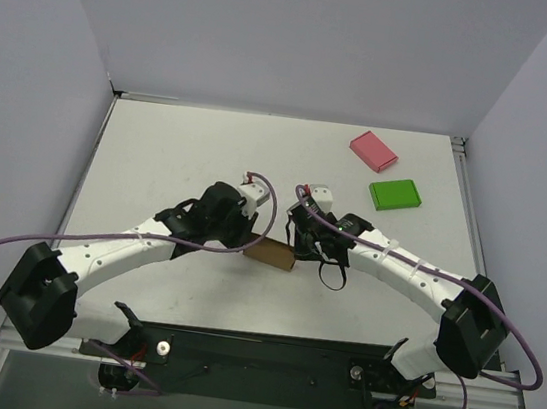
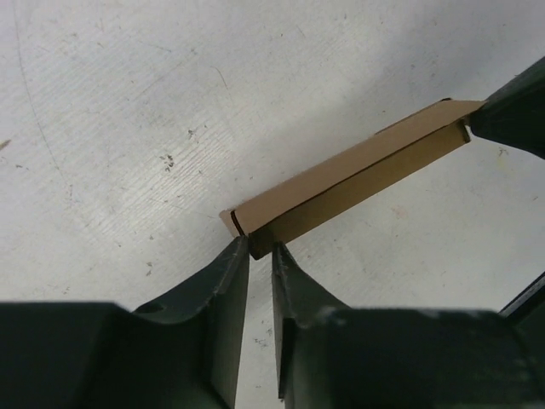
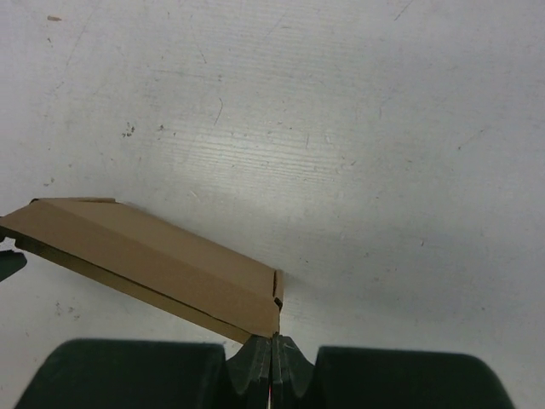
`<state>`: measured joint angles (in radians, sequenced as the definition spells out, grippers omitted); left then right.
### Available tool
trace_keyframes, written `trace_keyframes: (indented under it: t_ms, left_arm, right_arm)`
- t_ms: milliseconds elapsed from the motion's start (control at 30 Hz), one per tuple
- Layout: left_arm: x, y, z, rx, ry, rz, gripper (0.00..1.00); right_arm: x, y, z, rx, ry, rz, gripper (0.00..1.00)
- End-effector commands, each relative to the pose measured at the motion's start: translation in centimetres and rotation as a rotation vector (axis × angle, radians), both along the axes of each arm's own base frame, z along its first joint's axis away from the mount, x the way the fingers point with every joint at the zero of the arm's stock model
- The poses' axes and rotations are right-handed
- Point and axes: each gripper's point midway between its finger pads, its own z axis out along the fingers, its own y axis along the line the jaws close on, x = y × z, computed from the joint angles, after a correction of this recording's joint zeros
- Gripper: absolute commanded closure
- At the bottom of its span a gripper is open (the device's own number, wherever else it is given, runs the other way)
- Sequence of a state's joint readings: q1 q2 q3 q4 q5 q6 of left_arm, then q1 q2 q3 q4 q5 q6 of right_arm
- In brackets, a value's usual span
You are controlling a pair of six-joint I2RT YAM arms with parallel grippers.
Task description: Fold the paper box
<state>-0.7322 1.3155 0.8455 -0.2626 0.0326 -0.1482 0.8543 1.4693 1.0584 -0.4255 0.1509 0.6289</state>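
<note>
The paper box (image 1: 272, 255) – plain brown card, folded into a flat, long shape – sits near the middle of the white desk (image 1: 180, 152), stretched between the two arms' tips. In the right wrist view it hangs tilted, with its own darker side showing along its lower edge. The left claw (image 2: 258, 256) stands narrowly parted: a slim gap shows between its dark fingers (image 2: 226, 285), with bare desk seen through it, and the box's near end rests right at the mouth of that gap, touching the tips rather than squeezed by them. The right claw (image 3: 272, 345) is pressed fully together, its two tips meeting in a line, and the box's opposite corner goes in just where they meet – it pinches the thin card there. From the left wrist view the same dark claw covers the far end of the box. Well apart from all this, toward the far right of the desk, lie a pink flat box (image 1: 373, 150) and, just nearer, a green flat box (image 1: 395, 194), close together but not touching.
</note>
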Motion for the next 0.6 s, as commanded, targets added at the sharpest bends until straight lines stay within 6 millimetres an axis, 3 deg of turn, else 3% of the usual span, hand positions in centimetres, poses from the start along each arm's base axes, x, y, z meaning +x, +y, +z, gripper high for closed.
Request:
trace_keyframes:
  t_ms: [0,267,300,567]
  left_arm:
    - [-0.2,-0.1,4.0,-0.086,-0.094,-0.020,0.63]
    - [-0.4,1.1,7.0,-0.195,-0.131,0.089,0.42]
    - [-0.8,1.3,6.1,-0.200,-0.116,0.095,0.41]
    - [0.2,1.2,4.4,-0.276,-0.152,0.169,0.38]
  right_arm:
    - [-0.2,0.0,0.2,-0.004,-0.013,0.024,1.00]
    - [-0.5,0.1,0.3,-0.031,-0.027,0.078,1.00]
    - [-0.6,0.1,0.2,-0.032,-0.027,0.084,1.00]
    - [-0.8,0.3,0.3,-0.040,-0.041,0.162,1.00]
